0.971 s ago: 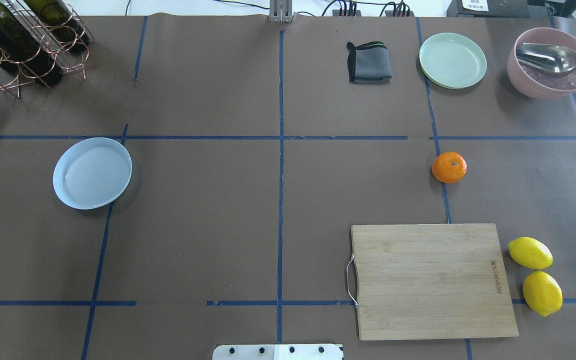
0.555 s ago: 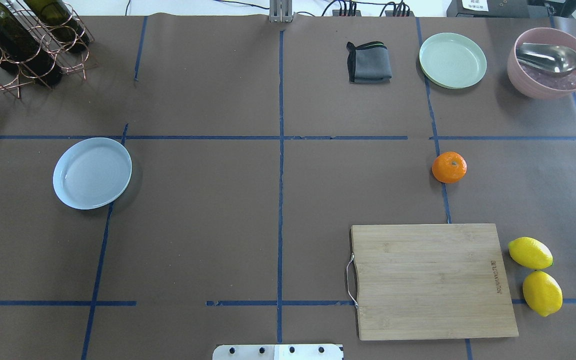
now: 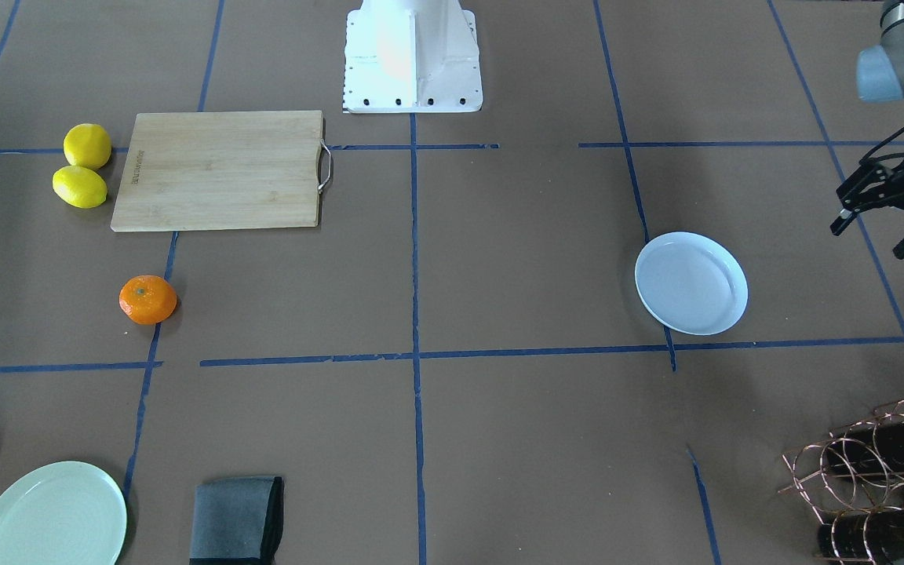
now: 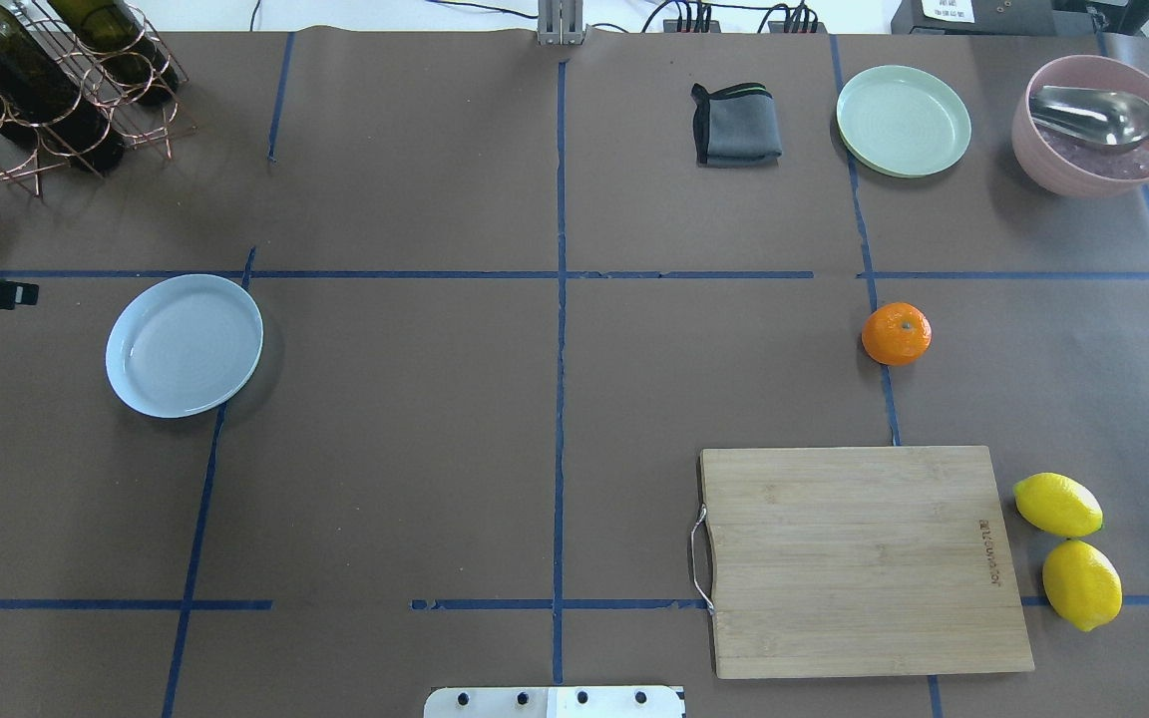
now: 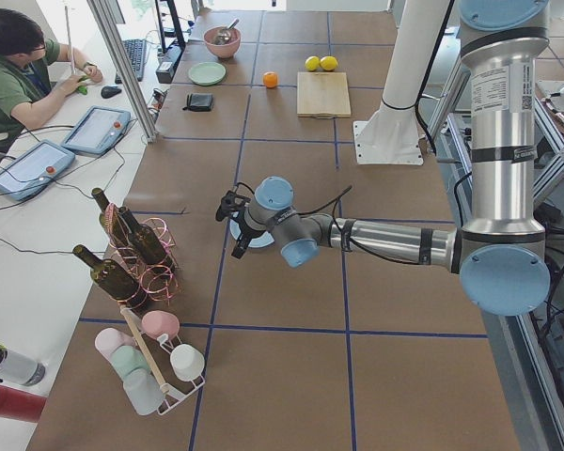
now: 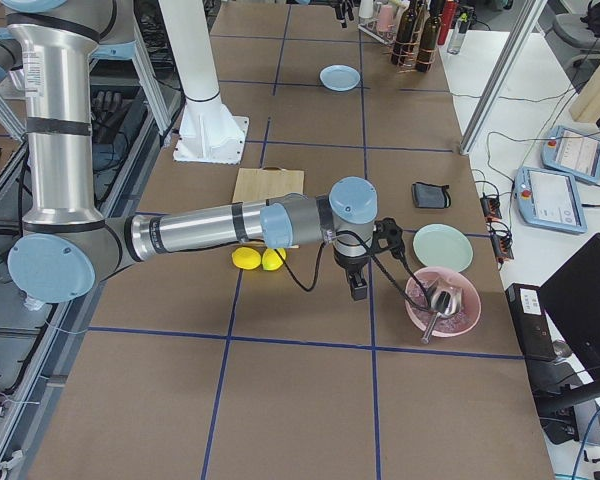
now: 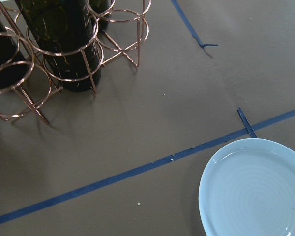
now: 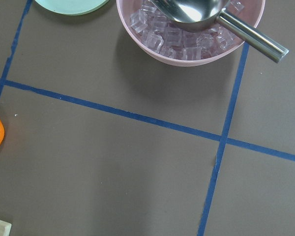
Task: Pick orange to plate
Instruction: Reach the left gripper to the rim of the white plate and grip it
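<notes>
The table splits my work. On its left half lies the bare plate, with my left gripper hanging spread beside it. My right gripper hovers over the right half, and its jaws stand wide open. Near it, well apart from the plate, the orange sits on a blue tape line. It looks light, round enough to roll and soft under pressure, so I would pinch gently across its widest girth, stem dimple up.
</notes>
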Available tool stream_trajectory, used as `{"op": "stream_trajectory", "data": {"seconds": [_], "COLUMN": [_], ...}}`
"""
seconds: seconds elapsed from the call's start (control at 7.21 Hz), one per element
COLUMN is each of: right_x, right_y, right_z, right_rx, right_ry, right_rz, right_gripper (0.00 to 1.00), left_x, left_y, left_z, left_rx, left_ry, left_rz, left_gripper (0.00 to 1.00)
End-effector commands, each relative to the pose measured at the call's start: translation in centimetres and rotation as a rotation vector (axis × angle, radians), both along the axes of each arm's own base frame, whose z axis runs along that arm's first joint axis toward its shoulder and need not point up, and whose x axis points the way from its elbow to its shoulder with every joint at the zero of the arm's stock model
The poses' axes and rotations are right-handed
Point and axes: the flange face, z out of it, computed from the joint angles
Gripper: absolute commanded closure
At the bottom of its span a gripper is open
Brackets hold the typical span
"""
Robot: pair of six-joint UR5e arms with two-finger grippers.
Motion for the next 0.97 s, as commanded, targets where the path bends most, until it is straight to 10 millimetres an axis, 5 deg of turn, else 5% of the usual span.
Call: {"op": "stream_trajectory", "data": {"seconds": [0.0, 0.28, 0.69, 0.83], "right_x": [0.0, 0.0, 0.0, 0.0], "right_y": [0.1, 0.2, 0.4, 0.4], "right_z": [0.2, 0.3, 0.4, 0.5], "right_rx": [-0.004, -0.007, -0.007, -0.008], "right_ry": [0.0, 0.0, 0.0, 0.0], "right_rz": [0.0, 0.0, 0.0, 0.0], "right_gripper": [0.0, 0.0, 0.0, 0.0], "left_x": [5.7, 10.4, 12.1, 13.2], "left_y": [1.8, 3.3, 4.1, 3.7], "left_z": [0.4, 1.4, 2.9, 2.8], "left_rx": [-0.11, -0.199, -0.221, -0.219], "left_ry": [0.011, 0.023, -0.003, -0.002], "left_rz": [-0.094, -0.143, -0.156, -0.146], "left_gripper": [0.15, 0.29, 0.39, 0.59]}}
